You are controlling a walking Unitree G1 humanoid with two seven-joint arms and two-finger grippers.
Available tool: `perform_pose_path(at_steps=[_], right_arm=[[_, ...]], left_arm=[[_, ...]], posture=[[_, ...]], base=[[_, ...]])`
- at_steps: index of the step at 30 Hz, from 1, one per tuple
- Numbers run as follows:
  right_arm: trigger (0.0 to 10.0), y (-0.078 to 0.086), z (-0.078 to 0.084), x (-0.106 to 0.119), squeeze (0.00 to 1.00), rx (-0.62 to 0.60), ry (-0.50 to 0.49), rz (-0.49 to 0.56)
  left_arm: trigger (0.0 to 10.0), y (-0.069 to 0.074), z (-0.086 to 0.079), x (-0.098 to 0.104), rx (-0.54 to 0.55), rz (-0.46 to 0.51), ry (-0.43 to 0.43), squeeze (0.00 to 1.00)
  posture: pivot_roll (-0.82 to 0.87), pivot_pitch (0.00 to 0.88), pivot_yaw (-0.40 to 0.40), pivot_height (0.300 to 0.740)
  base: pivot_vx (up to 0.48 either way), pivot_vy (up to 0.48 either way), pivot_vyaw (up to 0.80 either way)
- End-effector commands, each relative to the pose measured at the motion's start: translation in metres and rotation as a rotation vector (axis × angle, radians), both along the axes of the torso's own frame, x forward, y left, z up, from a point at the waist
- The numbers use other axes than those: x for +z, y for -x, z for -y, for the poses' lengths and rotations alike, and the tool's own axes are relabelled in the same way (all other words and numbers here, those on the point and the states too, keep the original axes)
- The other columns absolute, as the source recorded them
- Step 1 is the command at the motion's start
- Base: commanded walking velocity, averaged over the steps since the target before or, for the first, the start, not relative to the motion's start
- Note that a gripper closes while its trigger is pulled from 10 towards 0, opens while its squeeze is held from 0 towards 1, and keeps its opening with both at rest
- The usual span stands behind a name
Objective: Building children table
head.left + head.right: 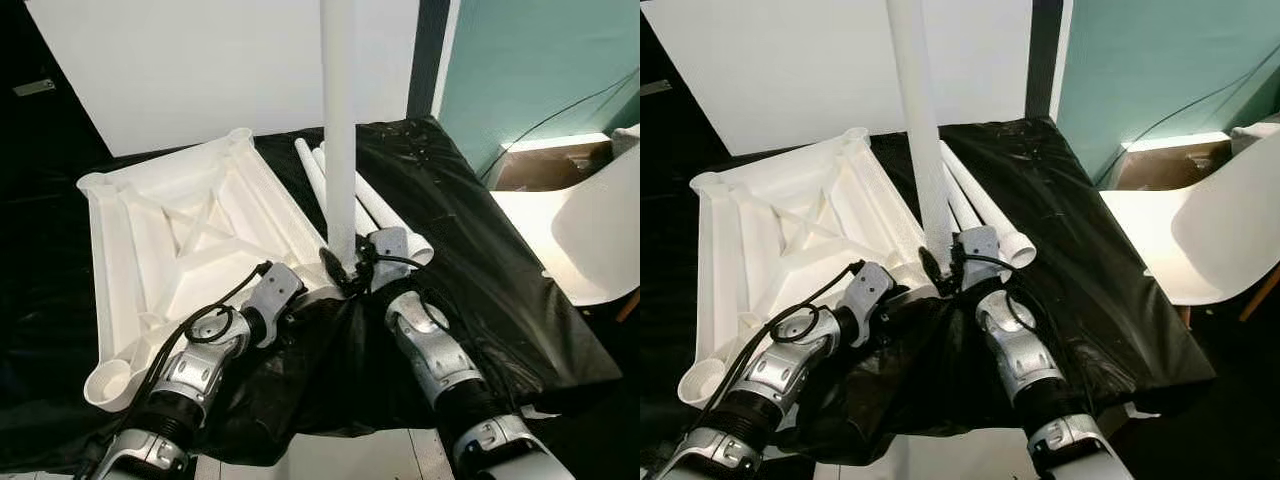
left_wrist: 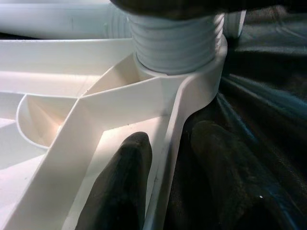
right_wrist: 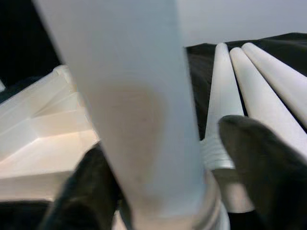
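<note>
1. We see the upturned white plastic children's tabletop [image 1: 190, 225] lying underside-up on the black plastic sheet [image 1: 480, 270] that covers the worktop, filling the left half of the sheet; its ribbed frame and round corner sockets face upward.
2. One long white plastic leg tube [image 1: 338, 120] stands upright, its long axis vertical, with its threaded end seated in the tabletop's socket at the corner nearest us and nearest the sheet's middle.
3. Our right gripper [image 3: 158, 182] has its two black fingers set wide on either side of the tube's lower end, close around it; we cannot tell whether the pads press it.
4. Our left gripper [image 2: 165, 177] straddles the tabletop's rim just below that same socket, one finger inside the frame and one outside, open around the rim without pinching it.
5. Three spare white leg tubes [image 1: 385, 215] lie side by side on the sheet just beyond the socket, running toward the far edge.
6. The relation that matters: the tube rises straight up from the right gripper, so we judge the coming move to be a twist about that vertical axis, with the left arm bracing the tabletop.
</note>
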State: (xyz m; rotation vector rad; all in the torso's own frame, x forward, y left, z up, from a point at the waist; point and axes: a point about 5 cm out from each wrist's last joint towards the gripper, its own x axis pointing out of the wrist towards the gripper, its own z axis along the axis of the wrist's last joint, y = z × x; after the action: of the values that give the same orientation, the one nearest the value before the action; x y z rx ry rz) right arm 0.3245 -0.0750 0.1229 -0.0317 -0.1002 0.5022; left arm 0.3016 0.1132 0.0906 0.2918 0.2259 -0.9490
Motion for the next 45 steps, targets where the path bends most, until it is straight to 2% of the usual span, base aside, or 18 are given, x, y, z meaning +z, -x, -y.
perform_pose_path(at_steps=[1,2,10,17,18,22,23,24,25,26,27,32,33,34,35,39,40,45], right_arm=[[10.0,-0.002,0.005,0.003,1.0,0.015,-0.001,0.0],[10.0,-0.004,0.008,0.005,0.0,0.037,0.011,0.012],[10.0,-0.013,0.02,0.02,0.0,0.211,0.113,0.077],[10.0,-0.015,0.02,0.02,0.0,0.333,0.187,0.049],[0.0,-0.017,0.02,0.018,0.0,0.345,0.181,0.024],[0.0,-0.018,0.019,0.014,0.0,0.35,0.171,-0.011],[0.0,-0.018,0.019,0.013,0.0,0.353,0.167,-0.019],[0.0,-0.018,0.019,0.013,0.0,0.353,0.167,-0.019],[0.0,-0.018,0.018,0.011,0.0,0.355,0.165,-0.022],[0.0,-0.018,0.018,0.011,0.0,0.355,0.165,-0.022],[0.0,-0.017,0.018,0.01,0.0,0.355,0.152,-0.03],[0.0,-0.017,0.019,0.008,0.0,0.355,0.146,-0.035],[0.0,-0.017,0.019,0.007,0.0,0.351,0.141,-0.042],[0.0,-0.017,0.02,0.006,0.0,0.349,0.137,-0.048],[0.0,-0.017,0.02,0.005,0.0,0.345,0.131,-0.055],[0.0,-0.017,0.018,-0.001,0.0,0.226,0.042,-0.088],[0.0,-0.013,0.016,-0.004,0.0,0.141,0.021,-0.062],[0.0,-0.002,0.006,-0.013,0.0,0.015,-0.023,-0.039]], left_arm=[[10.0,0.01,-0.004,-0.021,-0.011,-0.092,-0.045,0.0],[10.0,0.01,-0.004,-0.021,-0.012,-0.094,-0.046,0.0],[10.0,0.009,0.001,-0.022,-0.02,-0.095,-0.042,0.0],[10.0,0.008,0.001,-0.022,-0.021,-0.089,-0.044,0.0],[10.0,0.008,0.001,-0.021,-0.02,-0.088,-0.044,0.0],[10.0,0.009,0.001,-0.021,-0.023,-0.089,-0.041,0.0],[4.3,0.01,0.0,-0.021,-0.026,-0.091,-0.038,0.0],[4.3,0.01,0.0,-0.021,-0.026,-0.091,-0.038,0.0],[3.1,0.011,0.0,-0.021,-0.032,-0.092,-0.037,0.0],[3.1,0.011,0.0,-0.021,-0.032,-0.092,-0.037,0.0],[0.0,0.013,0.001,-0.021,-0.044,-0.095,-0.033,0.0],[0.0,0.013,0.001,-0.021,-0.048,-0.095,-0.032,0.0],[2.3,0.012,0.002,-0.021,-0.048,-0.093,-0.031,0.0],[2.3,0.012,0.002,-0.021,-0.047,-0.091,-0.031,0.0],[10.0,0.011,0.003,-0.02,-0.044,-0.09,-0.031,0.0],[10.0,0.009,0.002,-0.019,-0.036,-0.087,-0.031,0.0],[10.0,0.009,0.002,-0.019,-0.034,-0.087,-0.031,0.0],[10.0,0.009,0.001,-0.019,-0.03,-0.087,-0.031,0.0]], posture=[[-0.04,0.0,0.061,0.74],[-0.04,0.0,0.061,0.74],[-0.05,0.0,0.058,0.74],[-0.04,0.0,0.056,0.74],[-0.04,0.0,0.055,0.74],[-0.03,0.0,0.052,0.74],[-0.03,0.0,0.053,0.74],[-0.03,0.0,0.053,0.74],[-0.03,0.0,0.055,0.74],[-0.03,0.0,0.055,0.74],[-0.04,0.0,0.058,0.74],[-0.04,0.0,0.06,0.74],[-0.04,0.0,0.062,0.74],[-0.04,0.0,0.062,0.74],[-0.04,0.0,0.062,0.74],[-0.04,0.0,0.059,0.74],[-0.04,0.0,0.06,0.74],[-0.04,0.0,0.061,0.74]], base=[[0.0,0.0,0.0],[0.0,0.0,0.0],[0.0,0.0,0.0],[0.0,0.0,0.0],[0.0,0.0,0.0],[0.0,0.0,0.0],[0.0,0.0,0.0],[0.0,0.0,0.0],[0.0,0.0,0.0],[0.0,0.0,0.0],[0.0,0.0,0.0],[0.0,0.0,0.0],[0.0,0.0,0.0],[0.0,0.0,0.0],[0.0,0.0,0.0],[0.0,0.0,0.0],[0.0,0.0,0.0],[0.0,0.0,0.0]])
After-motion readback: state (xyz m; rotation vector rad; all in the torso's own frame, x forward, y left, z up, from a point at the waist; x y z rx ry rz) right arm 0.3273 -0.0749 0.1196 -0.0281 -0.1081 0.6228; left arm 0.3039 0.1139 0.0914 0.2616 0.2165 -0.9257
